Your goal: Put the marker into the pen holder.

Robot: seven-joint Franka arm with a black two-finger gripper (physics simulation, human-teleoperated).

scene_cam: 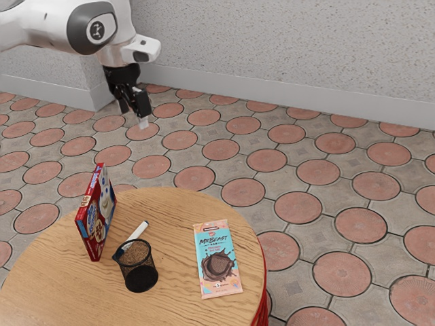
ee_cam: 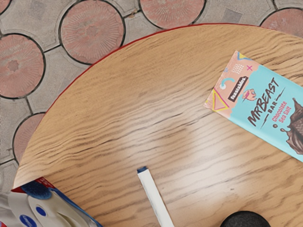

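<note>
Lying flat, the marker (ee_cam: 155, 198) is white with a blue end, the end effector (scene_cam: 134, 117) released.

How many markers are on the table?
1. The marker lies on the table, right by the black pen cup, between the box and the chocolate bar. Another small one could be hiding behind the box.

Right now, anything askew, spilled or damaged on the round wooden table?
No visible spill or damage. One thing is out of place: the slim white marker with a blue end lies on the table beside the black mesh pen holder, not in it.
</note>
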